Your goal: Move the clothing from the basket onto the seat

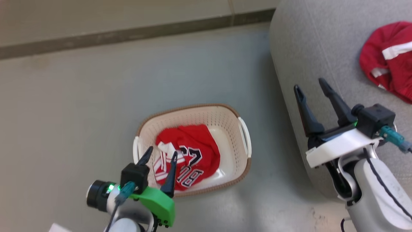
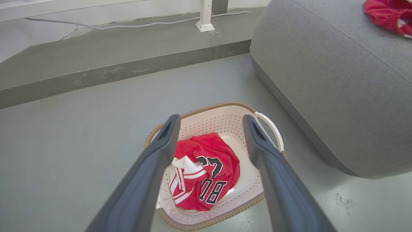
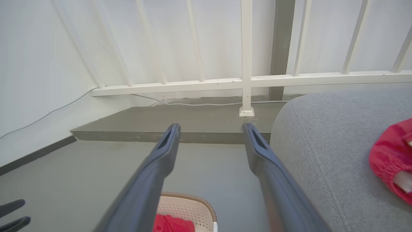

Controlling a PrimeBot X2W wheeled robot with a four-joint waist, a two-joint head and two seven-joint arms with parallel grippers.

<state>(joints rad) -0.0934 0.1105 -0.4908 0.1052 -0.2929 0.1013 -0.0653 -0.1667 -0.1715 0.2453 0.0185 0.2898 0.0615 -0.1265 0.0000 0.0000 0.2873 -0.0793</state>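
Jersey (image 1: pixel 199 145) crumpled low-centre in the basket (image 1: pixel 206 117), lying straight ahead of the left gripper (image 1: pixel 162 150), splayed and empty at lower left, much nearer than the right gripper (image 1: pixel 308 83), likewise released, by the seat (image 1: pixel 309 42) at right.

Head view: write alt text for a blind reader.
A red numbered garment lies in a cream basket, the open left gripper by its near rim. Another red garment lies on the grey seat beside the open right gripper.
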